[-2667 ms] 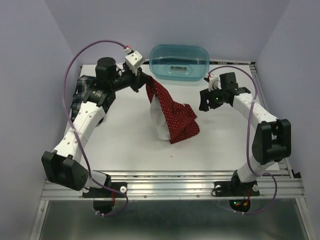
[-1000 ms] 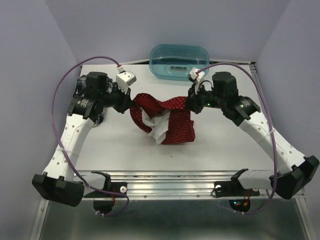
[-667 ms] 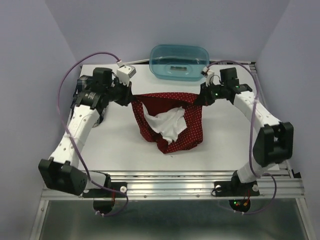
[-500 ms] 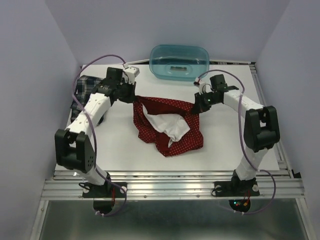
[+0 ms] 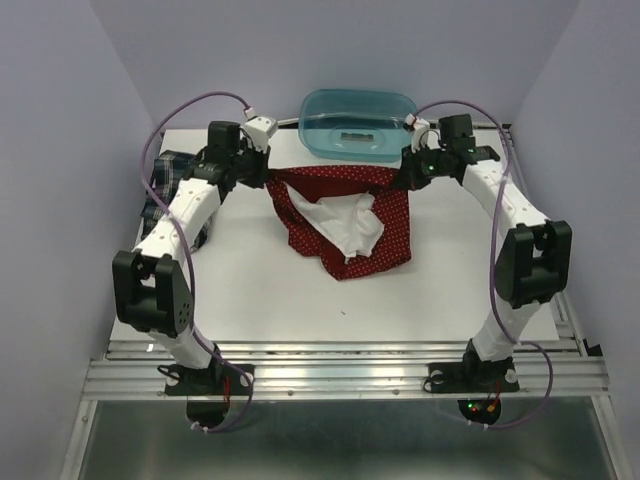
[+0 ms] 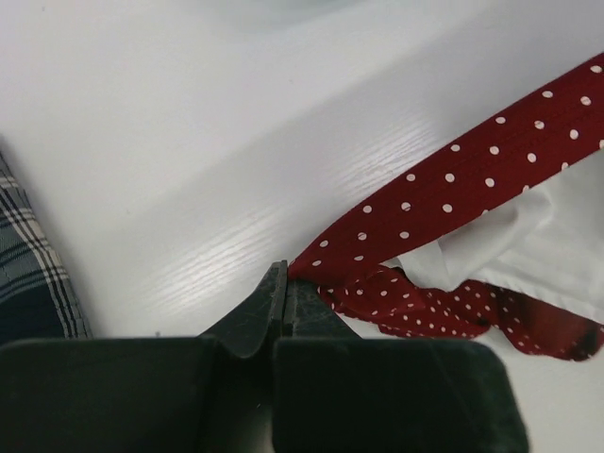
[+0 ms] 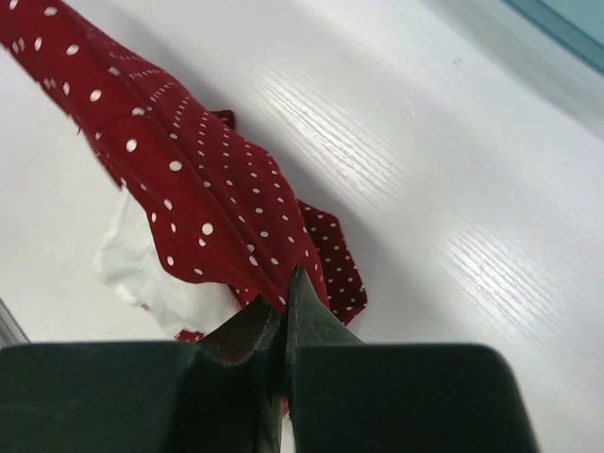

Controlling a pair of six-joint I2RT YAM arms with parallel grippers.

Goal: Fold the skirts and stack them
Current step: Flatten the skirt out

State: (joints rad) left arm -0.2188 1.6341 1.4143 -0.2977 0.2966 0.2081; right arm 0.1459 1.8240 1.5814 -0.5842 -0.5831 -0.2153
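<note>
Left gripper, right gripper pinching red skirt, plaid skirt partly hidden

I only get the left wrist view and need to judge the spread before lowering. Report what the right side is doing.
Observer: The right gripper is shut on the opposite top corner of the red skirt.
Operator: Describe how the cloth lies between the arms.
Observer: Its top edge runs straight across to the left gripper; the lower part rests rumpled on the table.
Operator: Name what sits behind it.
Observer: The teal tub, just beyond the top edge; no contact visible.
</note>
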